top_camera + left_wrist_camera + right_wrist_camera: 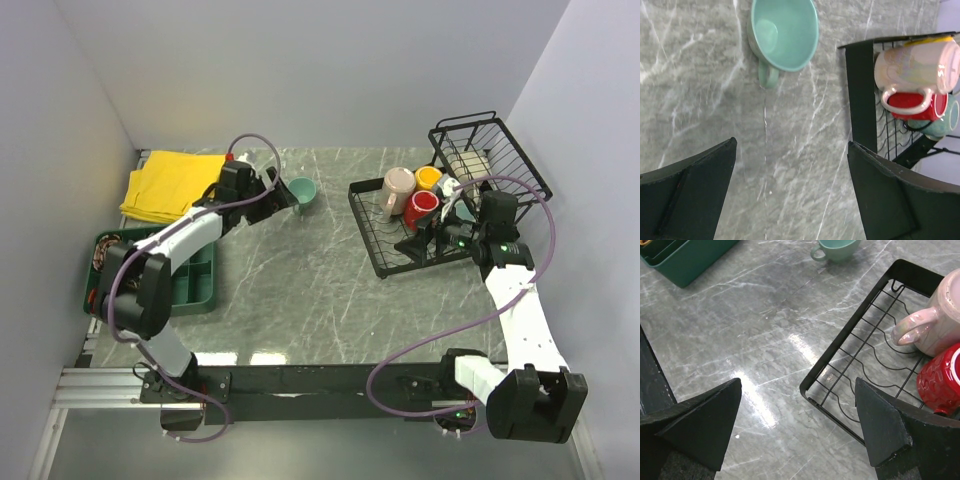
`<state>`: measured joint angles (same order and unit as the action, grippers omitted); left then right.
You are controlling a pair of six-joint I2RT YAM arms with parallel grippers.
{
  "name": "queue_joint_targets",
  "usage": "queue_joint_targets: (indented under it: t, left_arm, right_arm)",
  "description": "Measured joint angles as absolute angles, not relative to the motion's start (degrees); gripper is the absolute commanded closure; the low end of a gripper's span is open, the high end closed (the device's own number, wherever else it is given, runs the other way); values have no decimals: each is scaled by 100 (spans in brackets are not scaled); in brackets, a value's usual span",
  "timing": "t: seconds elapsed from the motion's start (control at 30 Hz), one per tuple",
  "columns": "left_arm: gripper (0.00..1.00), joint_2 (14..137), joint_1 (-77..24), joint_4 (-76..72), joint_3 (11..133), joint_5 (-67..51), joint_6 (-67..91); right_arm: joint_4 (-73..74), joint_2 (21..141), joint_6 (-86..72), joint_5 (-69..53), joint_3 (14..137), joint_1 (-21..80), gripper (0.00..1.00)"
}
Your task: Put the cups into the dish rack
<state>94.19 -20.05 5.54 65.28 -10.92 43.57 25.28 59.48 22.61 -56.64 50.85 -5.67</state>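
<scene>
L claw point(792, 145) spread nr pale-green mug point(785, 32), R claw point(799, 385) spread by rack point(836, 342) edge

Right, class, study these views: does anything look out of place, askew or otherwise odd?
One green mug stands alone on the table, well outside the dish rack, while the pink mug, red mug and yellow mug sit inside it. Nothing looks spilled or broken.

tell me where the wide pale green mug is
Top view: the wide pale green mug sits upright on the grey marble table, left of the black wire dish rack, just ahead of the left gripper.
</scene>
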Motion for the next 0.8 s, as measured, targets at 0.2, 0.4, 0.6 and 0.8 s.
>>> queue_joint_targets:
  t: [0.2,0.4,0.6,0.8]
  left_arm:
    - [1,9920,-1933,751,7000,-1144,4283]
    - [4,10558,-1896,1063,7583,-1157,4219]
    - [20,11295,-1868,1461,8447,-1100,4145]
    - [36,12073,-1850,1734,9336,-1044,4141]
  right_arm:
    - [2528,5948,2263,-5662,5041,-569,0]
    - [2530,5948,2268,-5658,5019,-604,0]
    - [2532,5948,2294,-5662,5019,-604,0]
    - [2532,5948,2307,-5664,5019,-607,0]
